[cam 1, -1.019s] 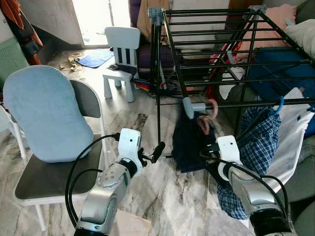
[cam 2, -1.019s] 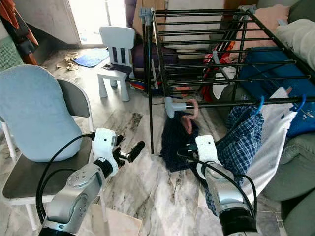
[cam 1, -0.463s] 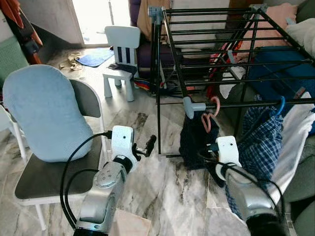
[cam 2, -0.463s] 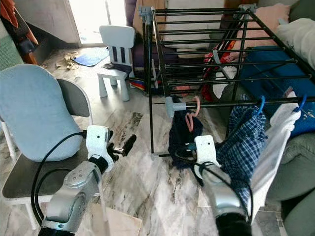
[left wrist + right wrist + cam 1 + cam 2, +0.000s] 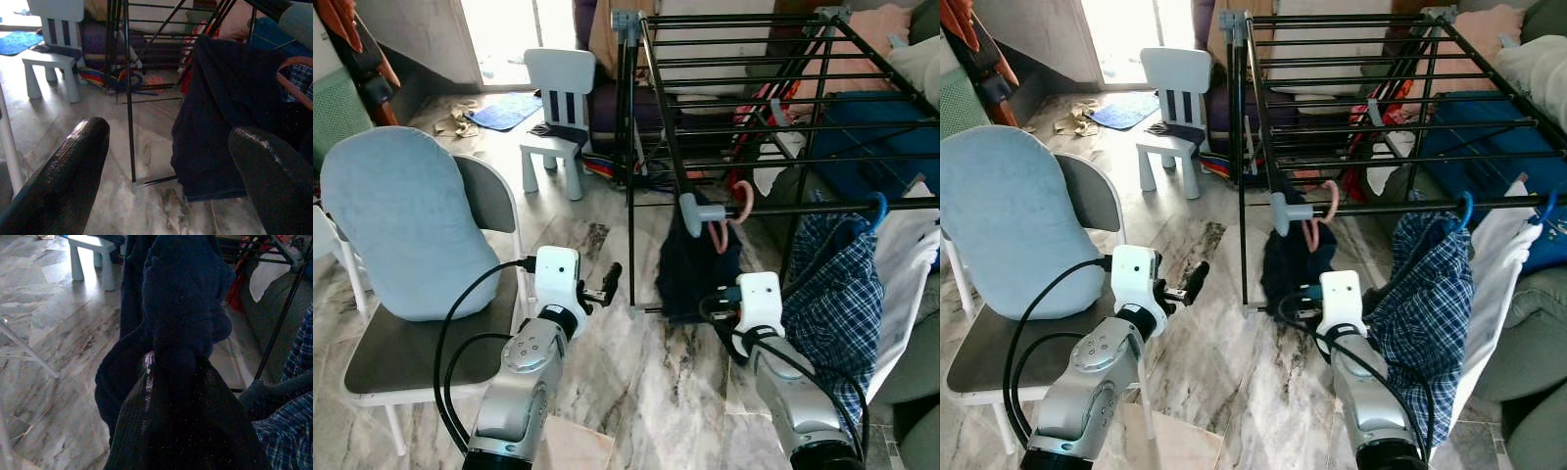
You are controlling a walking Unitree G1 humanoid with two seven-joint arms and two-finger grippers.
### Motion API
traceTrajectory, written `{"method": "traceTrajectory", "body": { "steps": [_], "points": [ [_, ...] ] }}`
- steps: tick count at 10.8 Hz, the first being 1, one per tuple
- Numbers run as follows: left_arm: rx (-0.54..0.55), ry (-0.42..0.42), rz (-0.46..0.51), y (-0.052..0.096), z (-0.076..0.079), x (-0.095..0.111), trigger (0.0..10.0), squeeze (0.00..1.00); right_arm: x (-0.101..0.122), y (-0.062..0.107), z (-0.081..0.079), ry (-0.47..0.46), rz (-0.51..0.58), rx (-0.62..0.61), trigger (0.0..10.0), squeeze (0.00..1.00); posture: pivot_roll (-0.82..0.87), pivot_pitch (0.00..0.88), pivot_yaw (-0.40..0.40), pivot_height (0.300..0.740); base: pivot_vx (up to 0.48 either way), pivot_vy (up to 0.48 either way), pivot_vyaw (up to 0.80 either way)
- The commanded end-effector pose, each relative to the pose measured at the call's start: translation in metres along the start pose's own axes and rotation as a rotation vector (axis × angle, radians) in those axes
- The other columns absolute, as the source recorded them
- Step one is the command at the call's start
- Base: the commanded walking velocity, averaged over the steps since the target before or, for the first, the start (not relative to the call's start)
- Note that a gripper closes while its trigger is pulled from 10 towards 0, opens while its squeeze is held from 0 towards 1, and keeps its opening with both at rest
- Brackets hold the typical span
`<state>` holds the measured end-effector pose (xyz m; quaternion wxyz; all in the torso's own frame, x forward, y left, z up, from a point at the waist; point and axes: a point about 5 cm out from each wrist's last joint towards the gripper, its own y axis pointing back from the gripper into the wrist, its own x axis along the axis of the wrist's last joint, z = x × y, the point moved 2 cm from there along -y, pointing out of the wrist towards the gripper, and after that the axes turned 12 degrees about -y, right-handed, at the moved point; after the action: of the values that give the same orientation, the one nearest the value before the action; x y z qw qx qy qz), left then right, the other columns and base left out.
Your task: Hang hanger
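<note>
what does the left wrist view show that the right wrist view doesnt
Left wrist view alone: the left gripper, open with nothing between its fingers, a leg of the drying rack, a blue mat and the curve of a pink hanger.

Right wrist view alone: the dark garment bunched up very close to the camera, and a white cloth behind it.

Both: the dark garment, the small white chair and the marble floor.
</note>
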<state>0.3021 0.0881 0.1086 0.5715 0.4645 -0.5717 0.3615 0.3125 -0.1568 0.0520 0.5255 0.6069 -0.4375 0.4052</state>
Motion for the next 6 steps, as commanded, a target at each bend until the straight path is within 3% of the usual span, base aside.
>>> {"method": "traceTrajectory", "body": {
  "steps": [1, 6],
  "points": [
    [-0.001, -0.021, 0.001, -0.0021, 0.0015, 0.0003, 10.0, 0.00, 0.0192, -0.0021, -0.0054, 0.013, 0.097, 0.019, 10.0, 0.00, -0.07, 0.000, 0.002, 0.740, 0.000, 0.000, 0.00],
    [0.000, -0.033, 0.001, -0.0021, 0.0013, -0.0017, 10.0, 0.00, 0.0149, -0.0002, 0.0019, 0.034, 0.088, 0.019, 10.0, 0.00, -0.07, 0.000, -0.007, 0.740, 0.000, 0.000, 0.00]
  ]
}}
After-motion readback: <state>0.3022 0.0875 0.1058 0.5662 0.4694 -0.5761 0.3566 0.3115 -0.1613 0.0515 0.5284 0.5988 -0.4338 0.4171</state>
